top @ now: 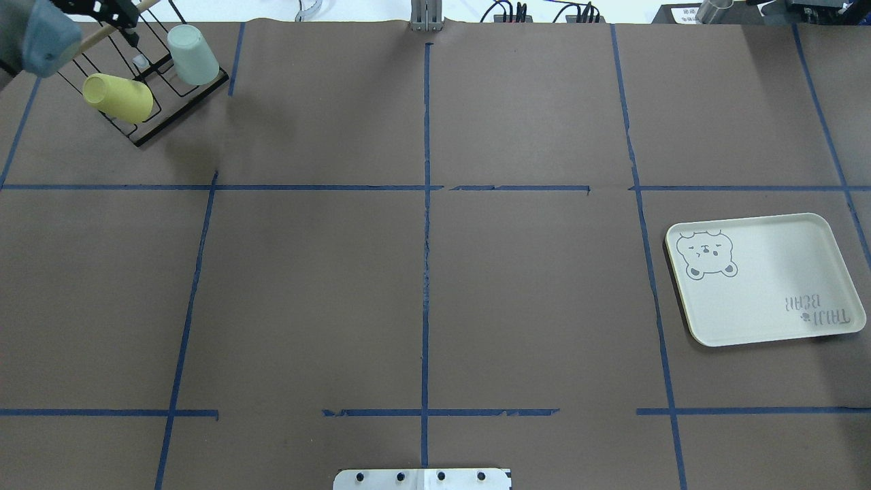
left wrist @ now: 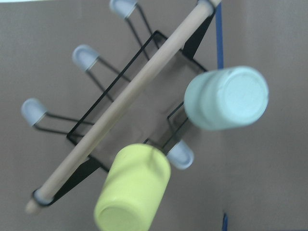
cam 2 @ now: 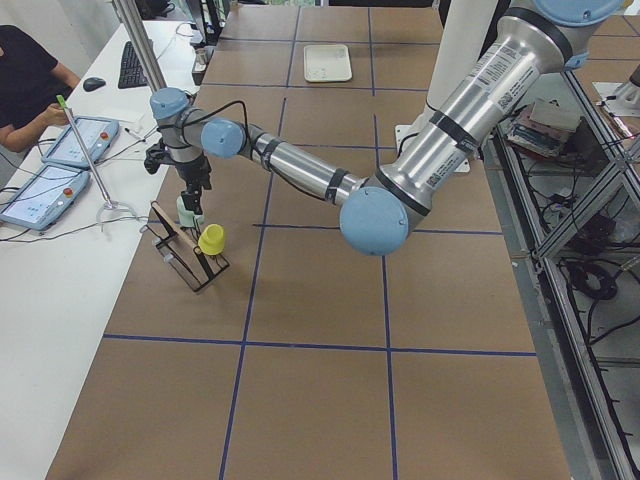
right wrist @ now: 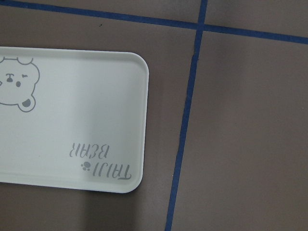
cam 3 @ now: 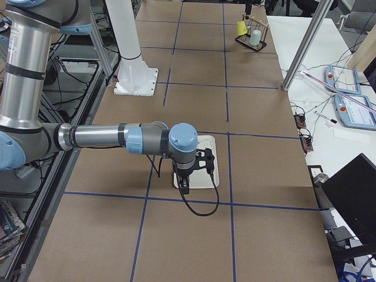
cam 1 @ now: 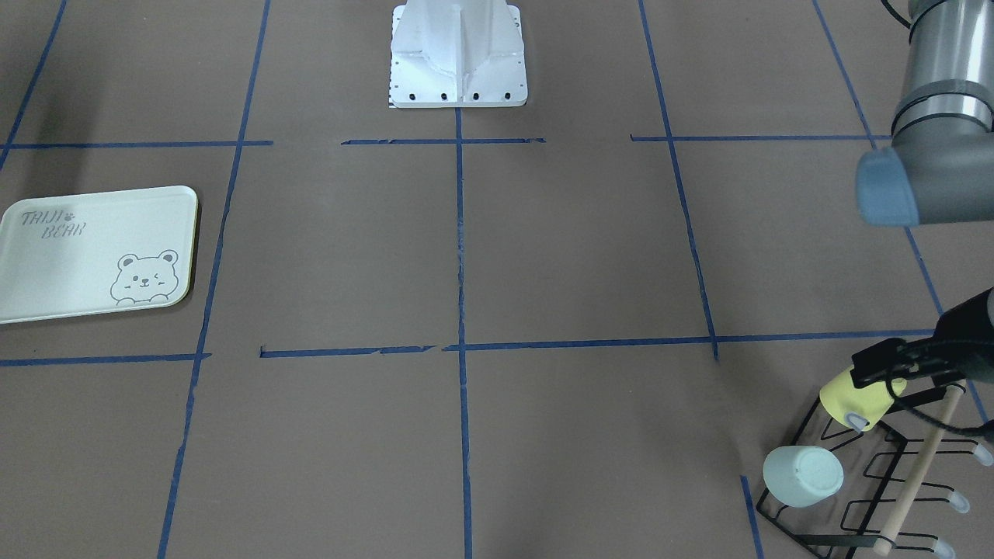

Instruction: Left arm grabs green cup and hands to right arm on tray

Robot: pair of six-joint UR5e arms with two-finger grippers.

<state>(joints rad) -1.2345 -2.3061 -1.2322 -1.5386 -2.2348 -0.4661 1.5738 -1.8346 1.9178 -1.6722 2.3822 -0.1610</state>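
The left pincer (cam 1: 876, 371) is apart, and it's over the yellow cup (cam 1: 858, 400) and might grab that, not the green cup (cam 1: 802, 476).

Small pale mint-green cup (top: 194, 54), handleless and slightly tapered, upended and tilted on a prong of a wire rack (left wrist: 130, 96) at the table's far left corner. Cream-green tray (top: 769, 286), rounded corners, grey winking bear and "TAIJI BEAR" lettering, flat on the right side. Left arm (cam 2: 430, 150) stretched out above the rack. Right arm (cam 3: 100, 138) above the tray.
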